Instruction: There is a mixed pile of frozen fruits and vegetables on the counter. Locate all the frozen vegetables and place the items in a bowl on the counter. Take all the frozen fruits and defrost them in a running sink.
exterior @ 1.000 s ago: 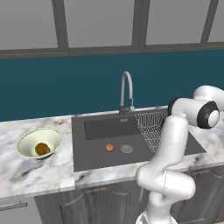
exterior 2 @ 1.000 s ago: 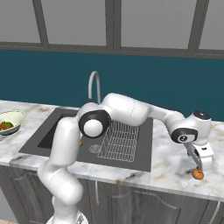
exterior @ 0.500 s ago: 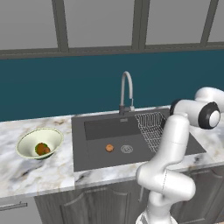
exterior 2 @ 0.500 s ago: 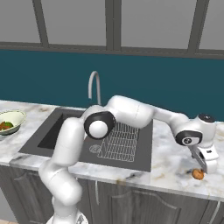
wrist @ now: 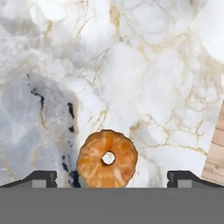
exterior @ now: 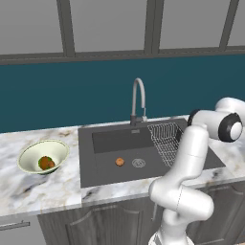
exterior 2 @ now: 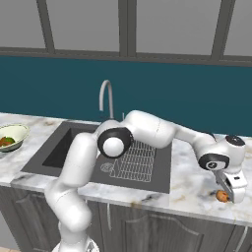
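Observation:
A small round orange frozen fruit (wrist: 107,158) lies on the white marble counter (wrist: 131,78), far right of the sink. My gripper (wrist: 112,178) hangs straight over it, open, with one fingertip on each side and apart from it. From the right base view the gripper (exterior 2: 228,193) points down beside the same fruit (exterior 2: 222,196) near the counter's front edge. Another orange fruit (exterior: 119,161) rests on the floor of the dark sink (exterior: 103,167), beside the drain. The cream-green bowl (exterior: 32,154) at the far left holds the green and brown-orange vegetables (exterior: 46,162).
A curved silver faucet (exterior: 138,98) stands behind the sink, with no water visible. A wire rack (exterior 2: 135,158) sits in the basin's right half. The counter's end, with wood floor (wrist: 215,153) beyond, lies close to the gripper.
The hand has swung a little farther right and lower over the orange fruit on the counter. Its jaws have stayed wide and the fruit has not moved.

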